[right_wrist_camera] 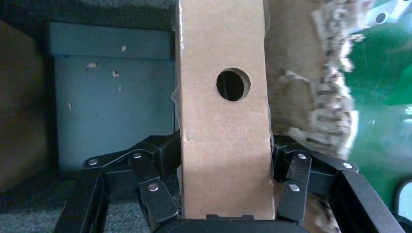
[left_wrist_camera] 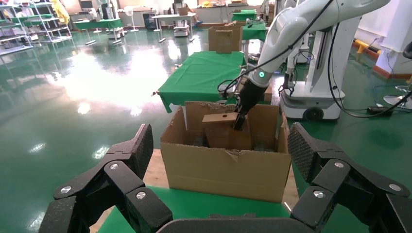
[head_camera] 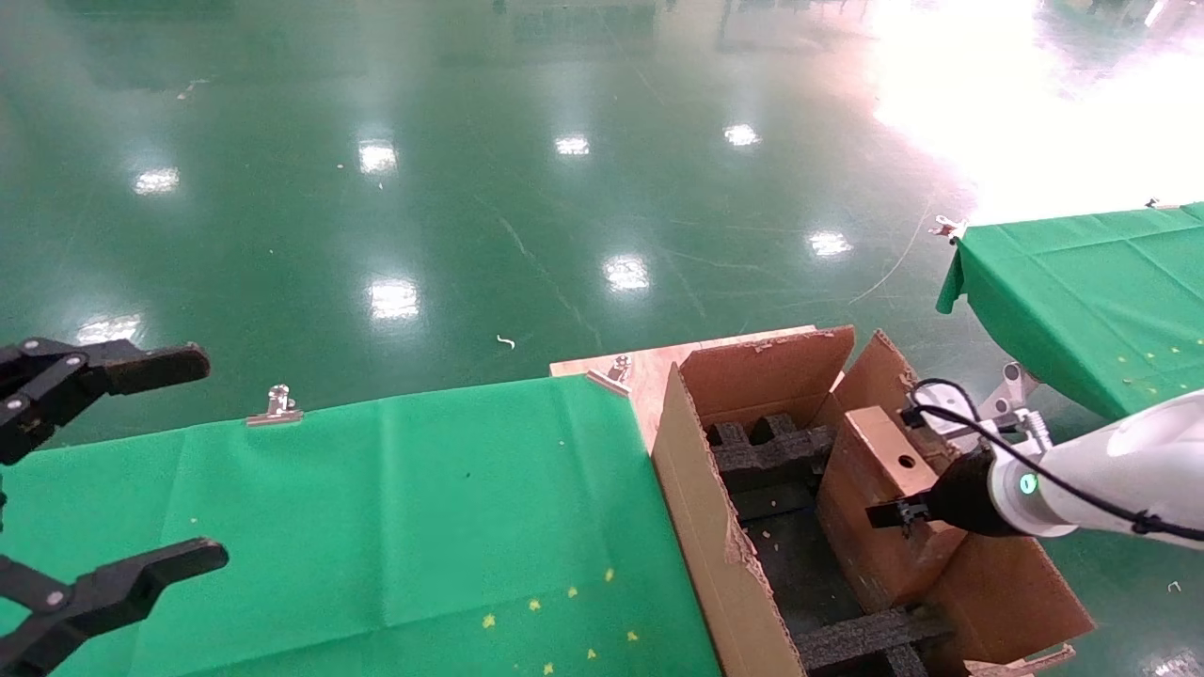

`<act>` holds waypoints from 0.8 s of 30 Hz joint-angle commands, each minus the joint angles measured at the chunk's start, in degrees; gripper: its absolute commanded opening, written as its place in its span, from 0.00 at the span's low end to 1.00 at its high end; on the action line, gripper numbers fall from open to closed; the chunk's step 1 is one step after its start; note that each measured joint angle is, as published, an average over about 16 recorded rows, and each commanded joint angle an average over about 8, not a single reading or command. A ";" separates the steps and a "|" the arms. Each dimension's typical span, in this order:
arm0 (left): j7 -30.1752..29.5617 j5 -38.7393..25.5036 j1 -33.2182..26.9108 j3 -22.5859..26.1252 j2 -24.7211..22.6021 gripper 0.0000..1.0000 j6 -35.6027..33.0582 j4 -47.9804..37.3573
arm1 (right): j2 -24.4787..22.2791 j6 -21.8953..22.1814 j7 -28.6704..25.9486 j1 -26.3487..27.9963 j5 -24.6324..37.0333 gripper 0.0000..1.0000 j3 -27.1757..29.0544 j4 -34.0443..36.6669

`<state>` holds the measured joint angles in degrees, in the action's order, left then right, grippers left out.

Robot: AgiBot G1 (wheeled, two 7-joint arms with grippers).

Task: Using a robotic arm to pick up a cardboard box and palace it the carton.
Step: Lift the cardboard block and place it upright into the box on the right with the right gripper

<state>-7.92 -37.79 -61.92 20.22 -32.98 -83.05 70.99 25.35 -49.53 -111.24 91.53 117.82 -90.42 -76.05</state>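
Note:
The carton stands open at the table's right end, with ragged flaps and black foam inserts inside. The white robotic arm reaches in from the right. Its right gripper is shut on the cardboard box, which stands tilted inside the carton against its right wall. In the right wrist view the fingers press both sides of the holed cardboard box. My left gripper hangs open at the far left over the green cloth. From the left wrist view the carton and the cardboard box show ahead.
A green cloth covers the table, held by metal clips. A bare wooden edge shows behind the carton. A second green-covered table stands at the right. Shiny green floor lies beyond.

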 commanded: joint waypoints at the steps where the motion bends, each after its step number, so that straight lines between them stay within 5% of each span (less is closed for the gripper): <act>1: 0.00 0.00 0.00 0.00 0.00 1.00 0.00 0.00 | 0.47 0.67 -0.54 -0.79 0.51 0.00 -0.29 0.20; 20: 0.00 0.00 0.00 0.00 0.00 1.00 0.00 0.00 | 4.28 2.92 1.39 -5.01 -3.21 0.00 -1.79 7.51; 21: 0.00 0.00 0.00 0.00 0.00 1.00 0.00 0.00 | 4.42 2.98 1.65 -5.09 -3.45 0.04 -1.81 7.84; 24: 0.00 0.01 0.00 0.00 0.00 1.00 0.01 0.00 | 4.81 3.14 2.37 -5.26 -4.08 0.42 -1.84 8.75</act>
<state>-7.92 -37.78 -61.92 20.22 -32.97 -83.04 70.99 30.07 -46.45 -109.09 86.31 113.90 -92.25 -67.58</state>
